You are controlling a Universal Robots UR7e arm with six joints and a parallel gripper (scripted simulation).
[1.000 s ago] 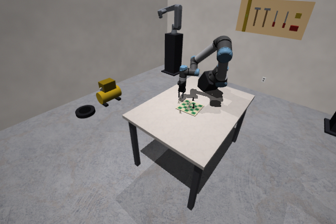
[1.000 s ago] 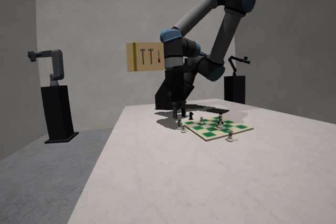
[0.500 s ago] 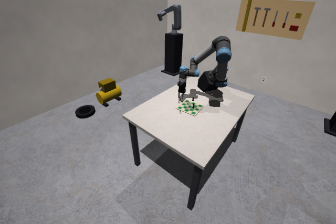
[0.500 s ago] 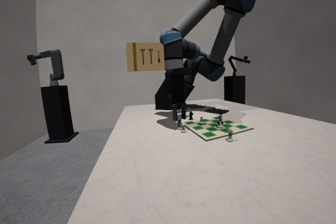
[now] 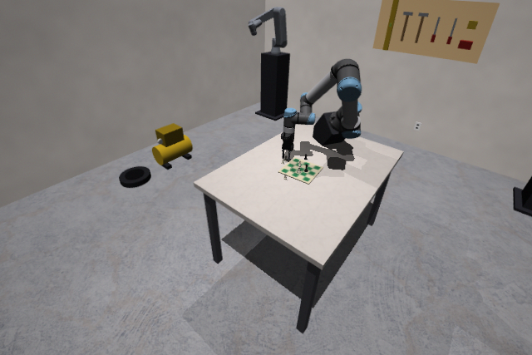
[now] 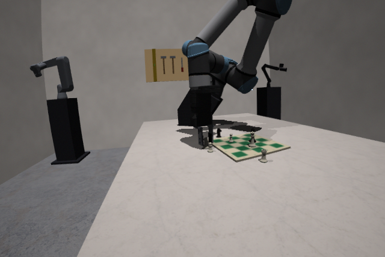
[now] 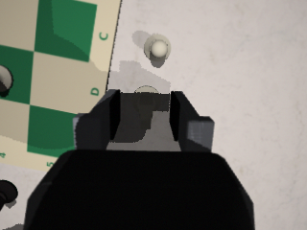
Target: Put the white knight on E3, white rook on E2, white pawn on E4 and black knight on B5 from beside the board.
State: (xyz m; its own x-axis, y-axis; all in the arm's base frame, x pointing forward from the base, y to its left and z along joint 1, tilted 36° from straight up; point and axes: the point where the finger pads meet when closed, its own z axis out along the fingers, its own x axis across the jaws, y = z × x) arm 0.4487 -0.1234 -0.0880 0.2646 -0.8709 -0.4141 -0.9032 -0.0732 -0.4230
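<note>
The small green and cream chessboard (image 5: pixel 300 170) lies on the table; it also shows in the exterior view (image 6: pixel 251 147) and at the left of the wrist view (image 7: pixel 48 77). My gripper (image 7: pixel 145 105) is open and low over the table, just off the board's edge by the letter D. A white piece with a flat round top (image 7: pixel 145 96), probably the rook, stands between the fingertips in their shadow, not clamped. A white pawn (image 7: pixel 158 46) stands free just beyond it, also seen in the exterior view (image 6: pixel 210 147). Another white piece (image 6: pixel 263 155) stands beside the board's near corner. A black piece (image 7: pixel 6 192) stands off the board.
Two pieces stand on the board, a white one (image 6: pixel 230 138) and a taller one (image 6: pixel 251 139). The arm's base (image 5: pixel 339 127) sits at the table's far side. The table edge runs left of the gripper (image 6: pixel 136 136).
</note>
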